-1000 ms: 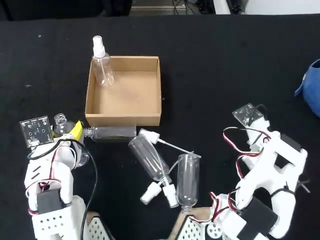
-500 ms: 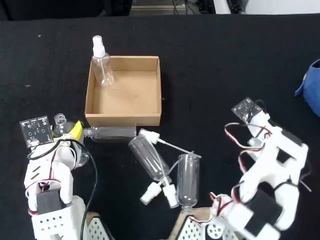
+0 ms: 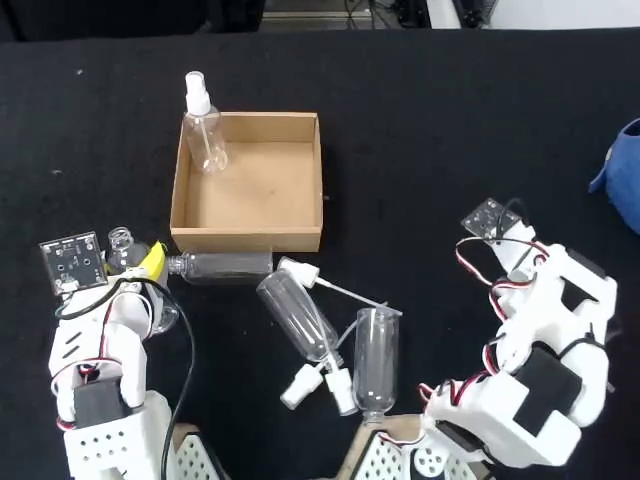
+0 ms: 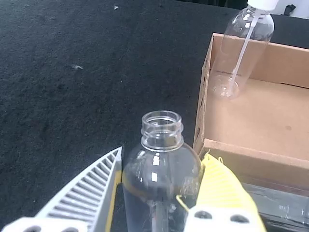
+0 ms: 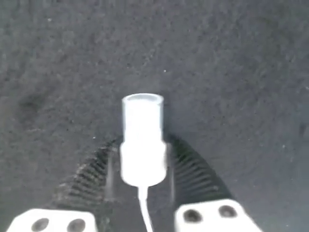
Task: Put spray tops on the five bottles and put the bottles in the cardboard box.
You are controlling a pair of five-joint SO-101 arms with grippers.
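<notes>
A black cloth tabletop point(image 3: 450, 130), seen from above. Near its near left corner, the left pincer point(image 4: 161, 193) is closed around an upright clear plastic bottle point(image 4: 161, 159) with an open neck, just beside a shallow brown cardboard box point(image 3: 246, 240). In the box's far left corner stands a capped clear bottle point(image 3: 205, 140) with a white sprayer on it. A sideways bottle point(image 3: 225, 265) lies along the box's near wall. A slanted bottle point(image 3: 297, 315) and a third lying bottle point(image 3: 376, 360) rest between the box and the tabletop's near edge, with a loose long-tubed sprayer point(image 3: 300, 270) and two small white caps point(image 3: 300, 385) beside them. Towards the near right corner, the right pincer point(image 5: 142, 154) grips a white spray top point(image 5: 142, 135), its thin tube trailing back between the fingers
</notes>
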